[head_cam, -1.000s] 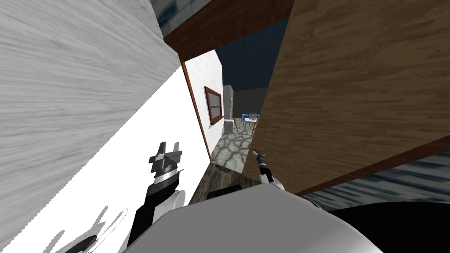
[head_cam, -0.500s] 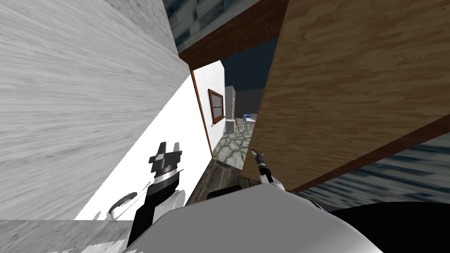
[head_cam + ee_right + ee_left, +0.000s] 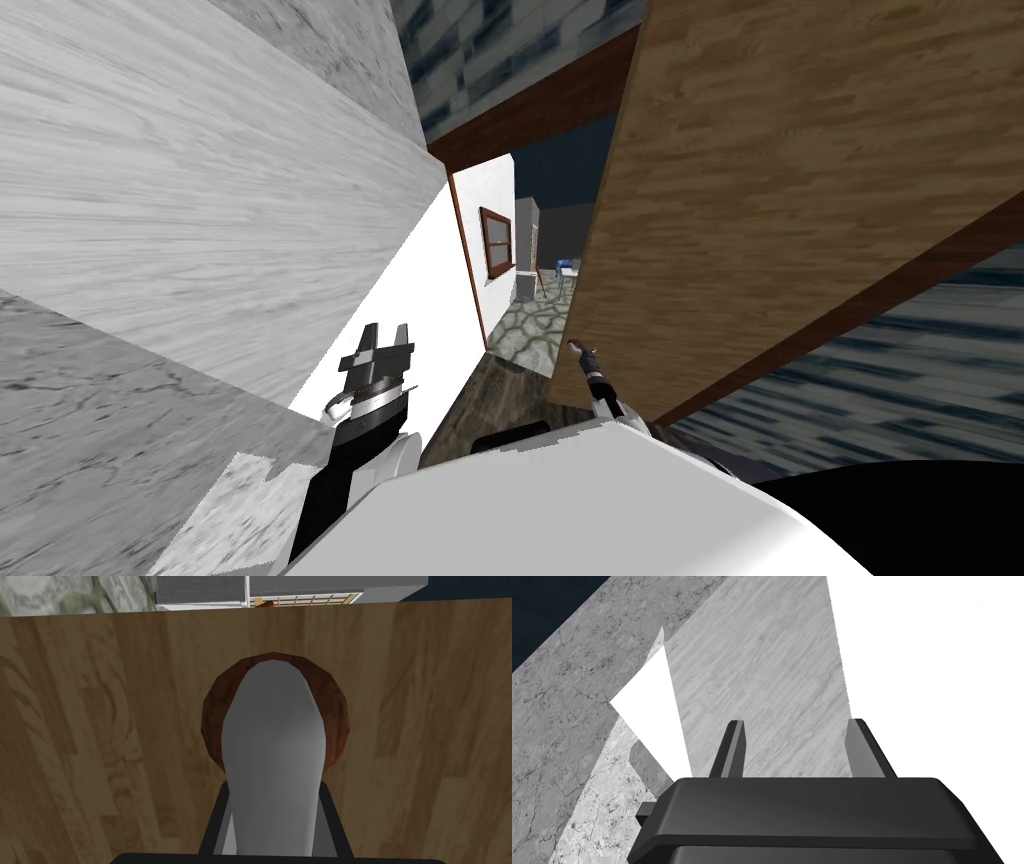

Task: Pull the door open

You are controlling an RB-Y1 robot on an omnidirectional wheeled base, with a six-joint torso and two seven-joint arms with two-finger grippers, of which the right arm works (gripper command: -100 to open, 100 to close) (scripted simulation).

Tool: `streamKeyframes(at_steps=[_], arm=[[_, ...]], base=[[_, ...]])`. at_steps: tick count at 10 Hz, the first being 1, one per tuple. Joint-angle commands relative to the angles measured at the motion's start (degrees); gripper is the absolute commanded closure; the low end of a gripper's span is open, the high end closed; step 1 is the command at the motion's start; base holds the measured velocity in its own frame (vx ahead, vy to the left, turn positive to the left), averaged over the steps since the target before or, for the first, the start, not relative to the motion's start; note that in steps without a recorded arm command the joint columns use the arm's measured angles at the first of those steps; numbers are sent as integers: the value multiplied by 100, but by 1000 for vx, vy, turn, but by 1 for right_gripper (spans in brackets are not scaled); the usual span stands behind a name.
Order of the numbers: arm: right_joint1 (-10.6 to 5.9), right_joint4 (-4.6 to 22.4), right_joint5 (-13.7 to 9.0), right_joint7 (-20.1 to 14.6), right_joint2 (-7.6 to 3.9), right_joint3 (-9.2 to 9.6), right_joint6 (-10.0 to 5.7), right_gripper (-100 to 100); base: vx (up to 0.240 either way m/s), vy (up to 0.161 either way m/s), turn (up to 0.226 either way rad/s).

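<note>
Right wrist view puts you hard against the wooden door (image 3: 90,726). Your right hand (image 3: 274,796) is clamped on the door handle (image 3: 272,741), and its two fingers (image 3: 214,823) press the handle's sides. The handle reads as a smooth grey lever seated on a round reddish-brown plate (image 3: 212,711), though this close you cannot be sure of its full shape.

From the head view you see the door standing ajar, its light brown grain filling the right side of the opening. Your right hand is small against the door's free edge, low down. Between that edge and the dark brown door frame (image 3: 530,105) you look through to a white wall carrying a brown-framed window (image 3: 497,242), with a stone-paved floor (image 3: 520,325) below it.

Your left hand (image 3: 386,330) is raised on the left of the opening, well apart from the door. Its fingers are spread wide and point at a pale grey wood-grained panel (image 3: 762,676) beside a plain white wall (image 3: 937,651).
</note>
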Motion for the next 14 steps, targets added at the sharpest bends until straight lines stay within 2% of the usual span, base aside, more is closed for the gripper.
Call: streamKeyframes(at_steps=[1, 10, 11, 12, 14], arm=[[0, 0, 0, 0, 0, 0, 0, 100], [227, 9, 474, -636, -253, 443, -454, 100], [156, 130, 440, -569, -261, 407, -473, 100], [244, 144, 564, -709, -312, 473, -619, 100], [328, 138, 693, -857, -384, 532, -777, 100]], base=[[-50, -1, 8], [-227, -28, 94], [-121, -18, 18], [-155, -33, 101], [-222, -59, 107]])
